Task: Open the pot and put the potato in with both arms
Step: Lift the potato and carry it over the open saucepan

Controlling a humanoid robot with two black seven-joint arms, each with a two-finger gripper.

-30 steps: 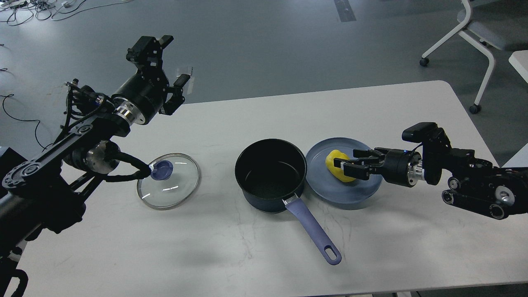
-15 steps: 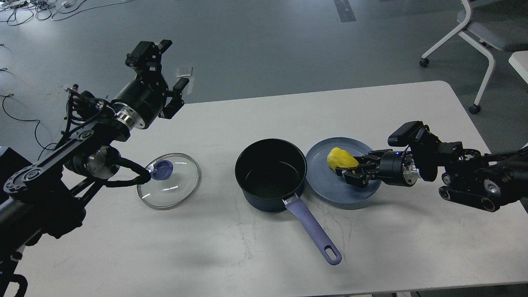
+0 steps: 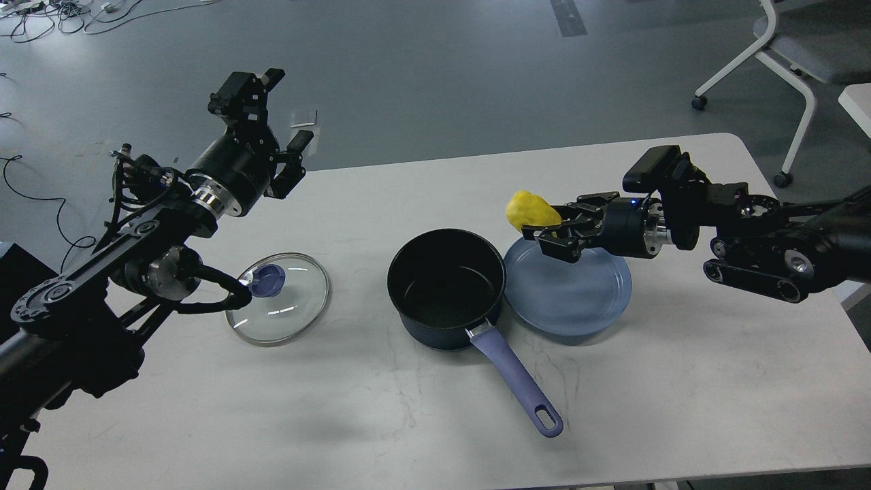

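A dark pot (image 3: 447,288) with a purple handle stands open in the middle of the white table. Its glass lid (image 3: 278,299) with a blue knob lies flat on the table to the left. My right gripper (image 3: 552,234) is shut on the yellow potato (image 3: 530,209) and holds it in the air above the blue plate's (image 3: 571,292) left edge, just right of the pot. My left gripper (image 3: 272,116) is open and empty, raised high at the table's far left edge, well above and behind the lid.
The pot handle (image 3: 518,381) sticks out toward the front right. A white chair (image 3: 782,61) stands on the floor beyond the table's far right corner. Cables lie on the floor at the far left.
My right gripper has closed on the potato, lifted it off the plate and carried it up and left toward the pot. The left arm has barely moved.
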